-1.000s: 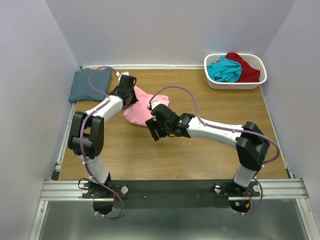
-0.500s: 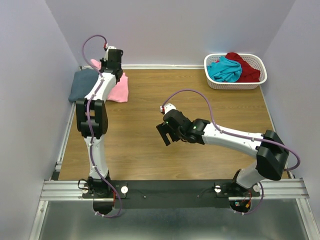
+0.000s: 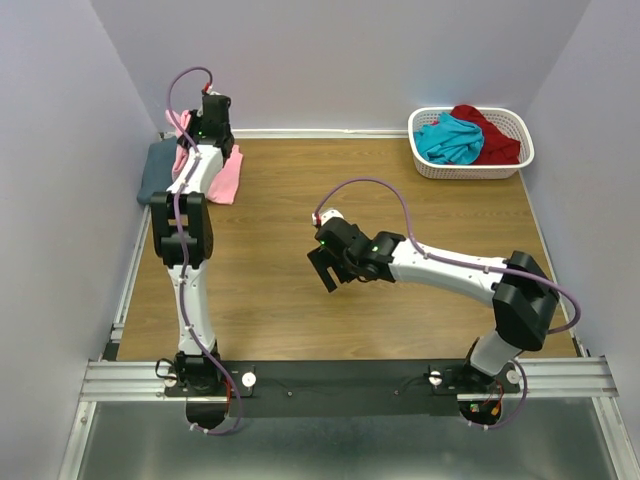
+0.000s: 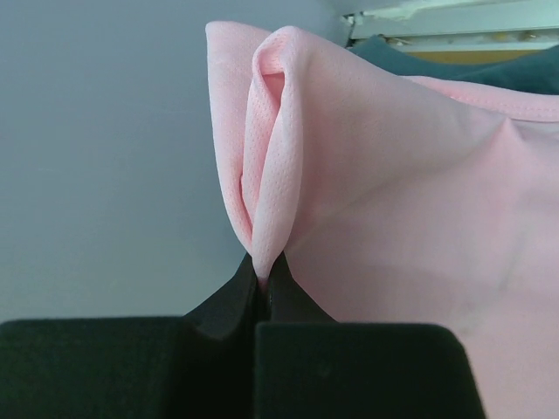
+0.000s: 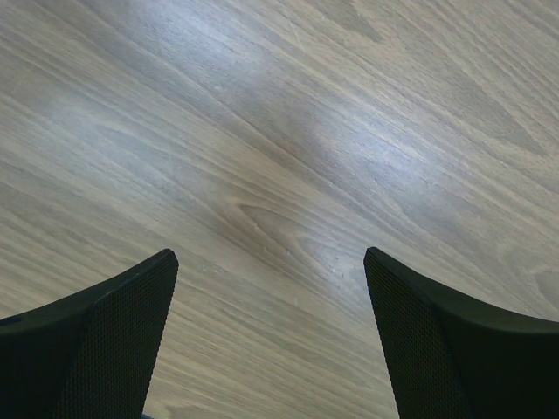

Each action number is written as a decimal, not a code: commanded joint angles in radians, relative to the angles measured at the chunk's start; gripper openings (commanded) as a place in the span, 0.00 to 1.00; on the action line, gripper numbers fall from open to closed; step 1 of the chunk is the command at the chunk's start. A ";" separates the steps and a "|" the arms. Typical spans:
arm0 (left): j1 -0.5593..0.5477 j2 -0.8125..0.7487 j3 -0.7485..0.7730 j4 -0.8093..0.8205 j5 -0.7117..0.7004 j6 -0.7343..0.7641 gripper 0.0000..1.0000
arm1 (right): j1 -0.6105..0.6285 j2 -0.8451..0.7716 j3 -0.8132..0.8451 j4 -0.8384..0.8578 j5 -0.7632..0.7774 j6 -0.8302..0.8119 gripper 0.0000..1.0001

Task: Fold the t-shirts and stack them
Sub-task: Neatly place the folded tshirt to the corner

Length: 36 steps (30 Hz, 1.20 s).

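the left gripper (image 4: 259,279) was clenched on a bunched fold of the light pink t-shirt (image 4: 393,201), the cloth pinched right at the tips of the jaws. in the top view that arm was stretched out to the far left corner of the table (image 3: 300,200). the pink cloth hung from the pinch and trailed back toward the near side along the forearm, so its long axis ran roughly far to near. most of it showed on the right of the arm and a little on the left.

the slate blue-grey t-shirt (image 3: 153,175) lay folded flat in that same corner, just left of and below the jaws, and the pink cloth looked to overlap its right edge. the arm hid whether the two actually touched. stacking would likely need the pink tee carried a little further left and lowered, so that it lands square on the blue-grey one rather than half off it. the left wall stood close beside the stack and left little room on that side.

the right gripper (image 5: 269,255) was released, its jaws spread wide over bare wood near the middle of the table, holding nothing. it was well apart from both tees, so the left arm was much the nearer. the white basket (image 3: 415,150) sat in the far right corner, holding the teal t-shirt (image 3: 448,140) and the dark red t-shirt (image 3: 492,135), both unfolded and clear of the stacking corner.
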<state>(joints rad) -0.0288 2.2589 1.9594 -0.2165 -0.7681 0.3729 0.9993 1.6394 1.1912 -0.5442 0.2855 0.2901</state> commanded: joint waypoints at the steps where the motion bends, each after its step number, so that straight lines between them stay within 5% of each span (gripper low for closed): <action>1: 0.048 -0.027 0.073 0.065 -0.039 0.061 0.00 | 0.001 0.031 0.042 -0.059 -0.005 0.020 0.95; 20: 0.145 0.140 0.111 0.112 -0.066 -0.035 0.00 | 0.002 0.122 0.148 -0.158 -0.026 0.014 0.95; 23: 0.150 0.157 0.102 0.136 -0.112 -0.029 0.20 | 0.002 0.119 0.145 -0.161 -0.019 0.017 0.95; 24: 0.150 0.153 0.090 0.163 -0.169 -0.022 0.39 | 0.002 0.116 0.143 -0.161 -0.014 0.020 0.95; 28: 0.147 0.104 0.067 0.192 -0.159 -0.066 0.81 | 0.002 0.114 0.145 -0.161 0.012 0.026 0.95; 30: 0.138 0.061 0.059 0.187 -0.136 -0.086 0.89 | 0.001 0.109 0.145 -0.161 0.040 0.040 0.95; 36: 0.099 -0.134 -0.031 0.123 0.076 -0.277 0.90 | -0.004 0.062 0.136 -0.163 0.182 0.081 0.97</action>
<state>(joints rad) 0.0956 2.3131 1.9701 -0.0925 -0.8421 0.2626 0.9993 1.7412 1.3098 -0.6853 0.3332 0.3260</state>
